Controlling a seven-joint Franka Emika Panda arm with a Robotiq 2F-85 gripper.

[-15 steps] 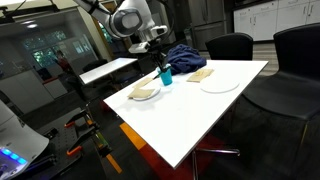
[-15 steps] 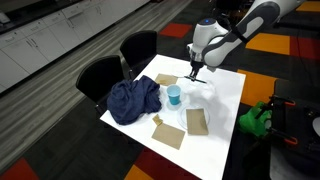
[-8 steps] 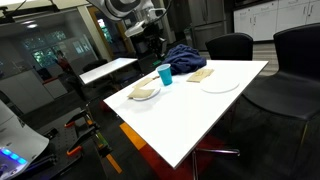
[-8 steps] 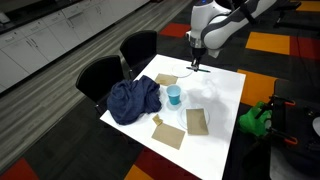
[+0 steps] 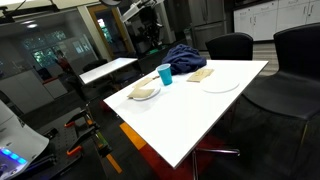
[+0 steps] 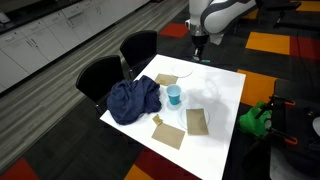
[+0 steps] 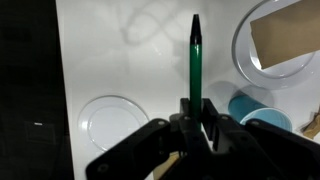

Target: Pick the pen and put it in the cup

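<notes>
In the wrist view my gripper (image 7: pixel 194 122) is shut on the pen (image 7: pixel 195 60), a thin dark green stick that points up from the jaws. The bright blue cup (image 7: pixel 256 108) is below and to the right of the pen. In both exterior views the gripper (image 6: pixel 200 40) is raised high above the far side of the white table (image 6: pixel 222 110), well above the cup (image 6: pixel 174 95). The cup also shows in an exterior view (image 5: pixel 165 74). The pen is only a thin streak at the gripper in the exterior views.
A dark blue cloth (image 6: pixel 133 99) lies beside the cup. A shallow pale bowl (image 7: pixel 277 38) holds a brown card. A flat white plate (image 7: pixel 112 122) lies on the table. Brown cards (image 6: pixel 196 121) lie near the table's front. Black chairs (image 6: pixel 100 75) stand at the table's edge.
The gripper has risen higher above the table, carrying the pen, and has moved away from the cup.
</notes>
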